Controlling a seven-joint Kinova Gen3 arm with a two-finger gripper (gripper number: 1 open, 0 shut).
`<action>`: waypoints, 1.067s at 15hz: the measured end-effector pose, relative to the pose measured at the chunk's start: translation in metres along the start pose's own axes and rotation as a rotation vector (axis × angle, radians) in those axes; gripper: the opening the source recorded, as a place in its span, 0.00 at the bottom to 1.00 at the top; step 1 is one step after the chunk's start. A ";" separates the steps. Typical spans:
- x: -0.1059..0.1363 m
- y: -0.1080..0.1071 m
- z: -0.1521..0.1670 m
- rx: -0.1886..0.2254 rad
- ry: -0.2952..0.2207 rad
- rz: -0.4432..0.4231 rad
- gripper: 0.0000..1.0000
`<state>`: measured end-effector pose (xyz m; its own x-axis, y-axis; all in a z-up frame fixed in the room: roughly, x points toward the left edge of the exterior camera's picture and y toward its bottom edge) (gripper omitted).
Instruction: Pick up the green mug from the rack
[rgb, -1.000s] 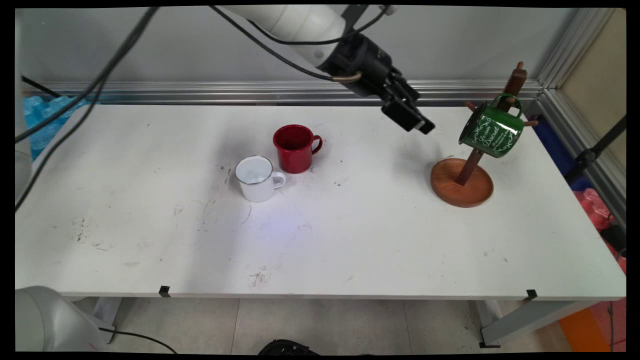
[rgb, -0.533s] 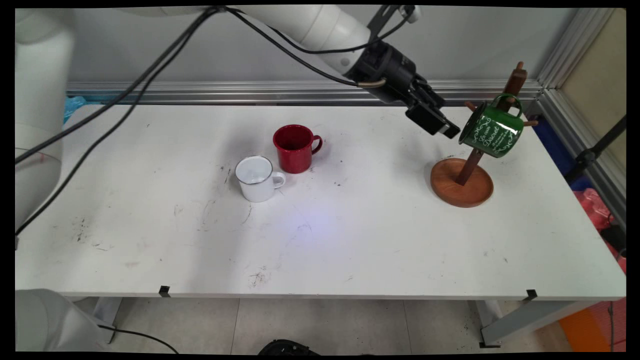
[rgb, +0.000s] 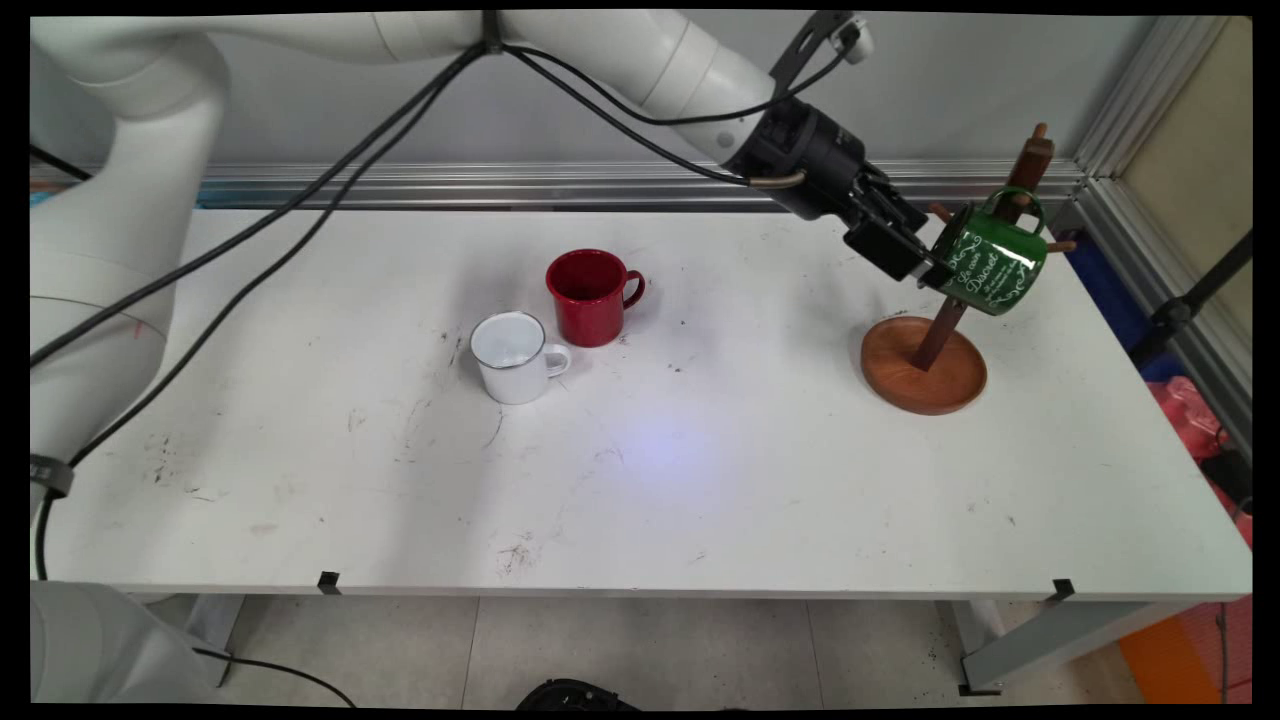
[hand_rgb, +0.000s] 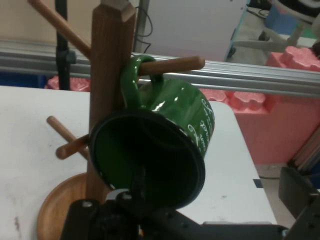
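Claw (rgb: 925, 268) fingertips hidden at green mug (rgb: 990, 262) rim

We are seeing a white enamel mug (rgb: 512, 357) standing just beside a red enamel mug (rgb: 590, 296) on the scuffed white table (rgb: 700, 480), both well apart from everything else.

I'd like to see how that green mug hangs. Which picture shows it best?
The hand view: the green mug fills it, its handle looped over a peg of the wooden rack. The main view shows the mug small, partly behind the end effector.
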<state>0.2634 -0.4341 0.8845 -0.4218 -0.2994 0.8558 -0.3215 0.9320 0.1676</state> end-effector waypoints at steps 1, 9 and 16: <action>-0.001 -0.002 0.004 -0.009 0.003 0.001 1.00; -0.004 -0.014 0.029 -0.063 0.024 0.006 1.00; -0.005 -0.021 0.042 -0.076 0.035 0.011 1.00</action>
<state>0.2371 -0.4603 0.8562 -0.3951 -0.2830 0.8740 -0.2512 0.9484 0.1936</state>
